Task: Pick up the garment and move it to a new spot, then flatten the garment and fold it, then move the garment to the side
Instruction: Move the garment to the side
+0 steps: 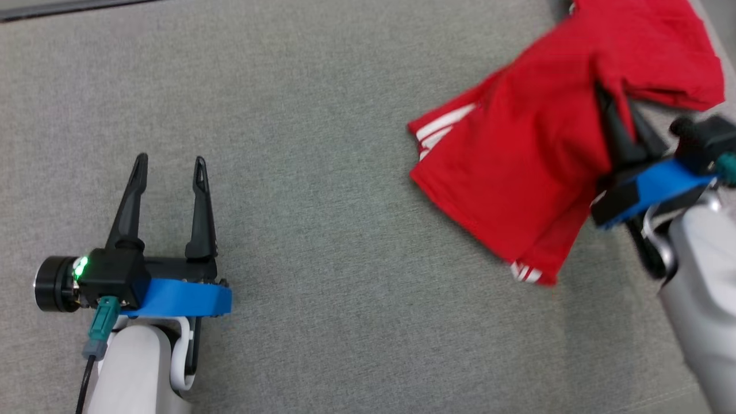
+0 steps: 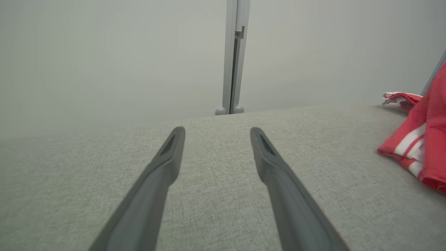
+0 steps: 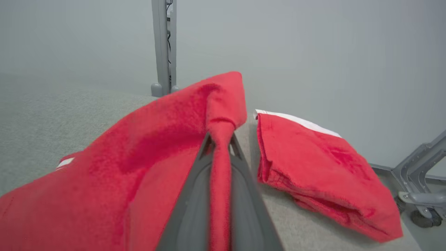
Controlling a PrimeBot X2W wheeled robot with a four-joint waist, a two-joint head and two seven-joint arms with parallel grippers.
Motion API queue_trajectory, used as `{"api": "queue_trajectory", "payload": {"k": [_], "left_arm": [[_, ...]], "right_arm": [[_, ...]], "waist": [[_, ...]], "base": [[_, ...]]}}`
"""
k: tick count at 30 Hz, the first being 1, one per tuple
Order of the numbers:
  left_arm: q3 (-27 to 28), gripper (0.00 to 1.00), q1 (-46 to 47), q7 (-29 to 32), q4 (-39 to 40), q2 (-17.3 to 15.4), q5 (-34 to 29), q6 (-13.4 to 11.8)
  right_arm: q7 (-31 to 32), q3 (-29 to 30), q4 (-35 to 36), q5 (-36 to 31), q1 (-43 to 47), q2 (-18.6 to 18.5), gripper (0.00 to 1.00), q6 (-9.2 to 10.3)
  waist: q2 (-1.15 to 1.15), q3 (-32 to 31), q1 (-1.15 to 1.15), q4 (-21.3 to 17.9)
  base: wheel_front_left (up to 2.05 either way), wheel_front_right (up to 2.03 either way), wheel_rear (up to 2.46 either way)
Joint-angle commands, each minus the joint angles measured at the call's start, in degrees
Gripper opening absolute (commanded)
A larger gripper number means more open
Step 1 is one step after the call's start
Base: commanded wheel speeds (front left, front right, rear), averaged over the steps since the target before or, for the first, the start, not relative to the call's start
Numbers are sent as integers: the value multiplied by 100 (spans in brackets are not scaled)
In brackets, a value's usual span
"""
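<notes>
- Head view: the L gripper [image 1: 171, 158] is seen at approx. 8 o'clock over the grey fabric surface [image 1: 322, 230]. Its two dark fingers are spread wide w/ nothing between them, tips directed to 12 o'clock. Contact w/ the surface cannot be told.
- The R gripper [image 1: 618, 123] is seen at approx. 3 o'clock, fingers directed to 11 o'clock. The tips are covered by cloth.
- The red garment [image 1: 529, 149], w/ white stripes, is placed at approx. 2 o'clock, well apart from the L gripper. It is gathered at the R fingers and spread from there toward 8 o'clock. A striped hem is shown at its 6 o'clock end; the edges are blurred.
- R wrist view: the R gripper [image 3: 220, 139] is shown clenched on a narrow ridge of the garment [image 3: 139, 157], w/ the cloth pinched between the two fingers. The bulk is draped to 9 o'clock of the fingers.
- A red folded bundle [image 3: 320, 164], w/ a white edge, is laid on the surface just beside the fingers at 3 o'clock. Whether it is joined to the held cloth cannot be told.
- A grey upright post [image 3: 163, 45] is seen at 11 o'clock and a wheeled metal frame [image 3: 418, 188] at 4 o'clock.
- L wrist view: the L gripper [image 2: 216, 131] is shown released. The garment [image 2: 428, 139] is seen at 3 o'clock and the post [image 2: 233, 55] at 12 o'clock.
</notes>
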State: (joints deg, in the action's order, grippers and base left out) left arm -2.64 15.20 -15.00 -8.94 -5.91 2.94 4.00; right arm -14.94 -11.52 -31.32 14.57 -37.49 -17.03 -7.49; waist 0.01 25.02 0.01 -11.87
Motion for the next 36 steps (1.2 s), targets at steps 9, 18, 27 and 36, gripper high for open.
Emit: {"api": "queue_trajectory", "payload": {"k": [9, 18, 27, 36], "left_arm": [[-99, 100, 432, -24, 188, -42, -53, 4], [-203, 100, 637, -18, 360, -111, -126, 23], [-221, 100, 649, -4, 508, -194, -150, -40], [-291, 100, 703, -4, 500, -196, -107, -55]], "right_arm": [[199, -16, -504, 169, -1508, -878, 0, 0], [309, 280, -1610, 343, -2400, -1676, 0, 0], [732, 306, -2768, 195, -2940, -1900, 0, 0], [852, 422, -3538, -83, -3377, -1843, 29, 0]], "waist": [[-1, 612, -1, 286], [-1, 1039, -1, 337], [-1, 1227, -1, 254], [-1, 1331, -1, 247]], "base": [[0, 0, 0], [0, 0, 0], [0, 0, 0], [0, 0, 0]]}}
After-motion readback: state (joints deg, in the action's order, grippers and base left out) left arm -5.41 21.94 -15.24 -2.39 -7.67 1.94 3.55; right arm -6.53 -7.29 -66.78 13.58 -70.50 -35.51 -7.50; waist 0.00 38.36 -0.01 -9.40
